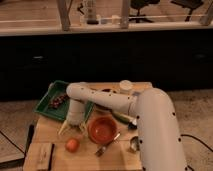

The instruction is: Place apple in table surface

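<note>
Planks of light tan wood form the table surface [51, 135], and the small round orange-red apple [72, 145] lies on it near the front edge, free of any grip. The white two-finger gripper [71, 132] hangs just above the fruit with its fingers spread apart and holding nothing. Just right of the apple sits a larger orange-red round bowl [102, 128]. A dark green rectangular tray [46, 104] lies at the back left, and a pale wooden block [42, 155] occupies the front left corner.
</note>
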Tool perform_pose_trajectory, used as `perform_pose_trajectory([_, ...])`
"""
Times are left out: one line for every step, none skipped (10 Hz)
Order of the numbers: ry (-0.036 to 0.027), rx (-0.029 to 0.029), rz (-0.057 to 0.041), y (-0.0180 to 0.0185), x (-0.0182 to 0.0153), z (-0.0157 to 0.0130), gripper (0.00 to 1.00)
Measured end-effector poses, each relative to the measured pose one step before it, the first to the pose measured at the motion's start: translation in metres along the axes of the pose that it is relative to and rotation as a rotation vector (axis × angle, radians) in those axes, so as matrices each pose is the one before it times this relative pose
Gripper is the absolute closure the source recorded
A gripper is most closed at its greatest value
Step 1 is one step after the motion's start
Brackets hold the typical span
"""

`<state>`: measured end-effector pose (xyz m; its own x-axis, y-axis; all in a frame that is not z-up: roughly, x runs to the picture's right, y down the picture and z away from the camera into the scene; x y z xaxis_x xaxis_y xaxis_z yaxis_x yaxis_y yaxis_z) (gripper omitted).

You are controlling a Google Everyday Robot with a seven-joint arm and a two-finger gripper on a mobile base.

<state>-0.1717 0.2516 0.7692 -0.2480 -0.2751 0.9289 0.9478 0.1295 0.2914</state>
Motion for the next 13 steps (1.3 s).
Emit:
perform_pose_trajectory([-0.00468,0.00327,-0.00705,0.00019,0.00184,-0.00173,0.2])
perform_pose_trajectory([-0.00246,0.00013,-0.00189,0.00025,-0.00005,0.00004,0.2])
perform_pose_trajectory([0.00016,0.00001,0.00039,-0.00006,0.00001,-0.00001,0.2])
perform_pose_trajectory([-0.00009,-0.00003,-0.00001,0.00007,-0.00007,0.00004,0.2])
perform_pose_trajectory([-0.0001,-0.00007,-0.00003,0.00002,-0.00004,0.00007,0.2])
perform_pose_trajectory([-0.00018,-0.00017,-0.00006,0.0,-0.00008,0.00011,0.2])
perform_pose_trajectory([-0.00007,-0.00012,-0.00011,-0.00002,-0.00003,0.00004,0.2])
perform_pose_trajectory([0.00003,-0.00001,0.00001,0.0,0.00001,0.00002,0.2])
perform_pose_trajectory([-0.00018,-0.00016,-0.00023,-0.00012,-0.00002,0.00009,0.2])
perform_pose_trajectory([-0.00013,-0.00024,-0.00023,-0.00013,-0.00002,0.0001,0.2])
perform_pose_trajectory([-0.00017,-0.00033,-0.00033,-0.00022,-0.00002,0.0001,0.2])
perform_pose_trajectory([-0.00021,-0.00029,-0.00035,-0.00019,-0.00001,0.00014,0.2])
perform_pose_trajectory([-0.00044,0.0003,0.00026,0.00014,0.00003,0.0002,0.2])
